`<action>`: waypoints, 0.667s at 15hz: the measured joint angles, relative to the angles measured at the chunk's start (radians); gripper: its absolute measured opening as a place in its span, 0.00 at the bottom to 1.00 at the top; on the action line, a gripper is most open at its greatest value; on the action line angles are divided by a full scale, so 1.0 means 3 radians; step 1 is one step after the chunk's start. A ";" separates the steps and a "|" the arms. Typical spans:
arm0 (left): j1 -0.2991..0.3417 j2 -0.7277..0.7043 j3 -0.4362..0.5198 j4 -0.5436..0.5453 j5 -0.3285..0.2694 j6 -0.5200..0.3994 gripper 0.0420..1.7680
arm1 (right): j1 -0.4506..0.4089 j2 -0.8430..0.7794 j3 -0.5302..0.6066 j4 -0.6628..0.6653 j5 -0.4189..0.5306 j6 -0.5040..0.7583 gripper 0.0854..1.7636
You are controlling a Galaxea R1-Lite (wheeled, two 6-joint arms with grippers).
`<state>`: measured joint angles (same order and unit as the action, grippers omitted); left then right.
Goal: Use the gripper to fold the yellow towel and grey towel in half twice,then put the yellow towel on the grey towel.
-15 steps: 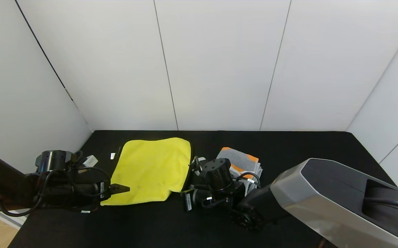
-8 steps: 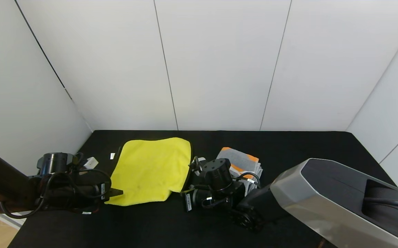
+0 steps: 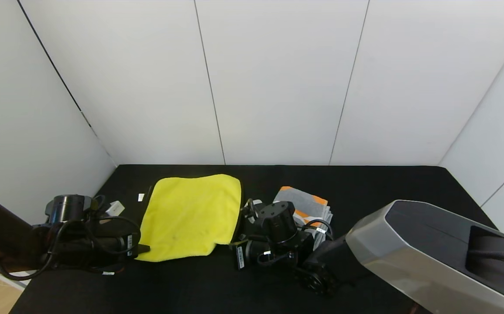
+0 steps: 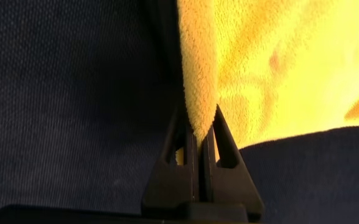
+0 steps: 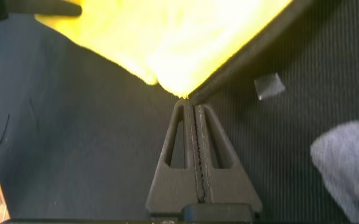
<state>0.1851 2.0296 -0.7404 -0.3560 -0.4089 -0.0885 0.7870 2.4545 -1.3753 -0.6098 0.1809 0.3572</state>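
Note:
The yellow towel (image 3: 190, 213) lies spread on the black table (image 3: 387, 183), left of centre. My left gripper (image 3: 146, 249) is at its near-left corner. In the left wrist view that gripper (image 4: 199, 124) is shut on the towel's edge (image 4: 198, 74), and the cloth bunches between the tips. My right gripper (image 3: 234, 243) is at the near-right corner. In the right wrist view it (image 5: 190, 104) is shut, with the tips pinching the very tip of the yellow corner (image 5: 176, 87) and its dark trim. The grey towel (image 3: 306, 203), folded with orange stripes, lies right of the yellow one, partly behind my right wrist.
A small white tag (image 3: 141, 197) lies on the table left of the yellow towel. White walls close the table at the back and left. The grey towel's edge (image 5: 347, 155) shows beside my right gripper. Bare black table lies in front.
My left gripper has closed at the yellow towel's near-left corner, barely moving. The towel's near edge shifted slightly. The right arm barely moved.

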 joint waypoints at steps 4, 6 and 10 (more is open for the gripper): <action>-0.0034 -0.0230 0.0165 0.0006 0.0001 -0.0003 0.06 | 0.0043 -0.0167 0.0348 -0.0206 0.0000 0.0002 0.02; -0.0048 -0.0379 0.0274 0.0008 0.0001 -0.0003 0.06 | 0.0074 -0.0284 0.0534 -0.0268 0.0000 0.0005 0.02; -0.0056 -0.0692 0.0544 0.0000 0.0002 -0.0003 0.06 | 0.0118 -0.0567 0.0955 -0.0450 0.0000 0.0060 0.02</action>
<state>0.1683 1.8219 -0.5772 -0.3560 -0.4083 -0.0894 0.8226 2.2843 -1.0887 -0.7447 0.1809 0.3751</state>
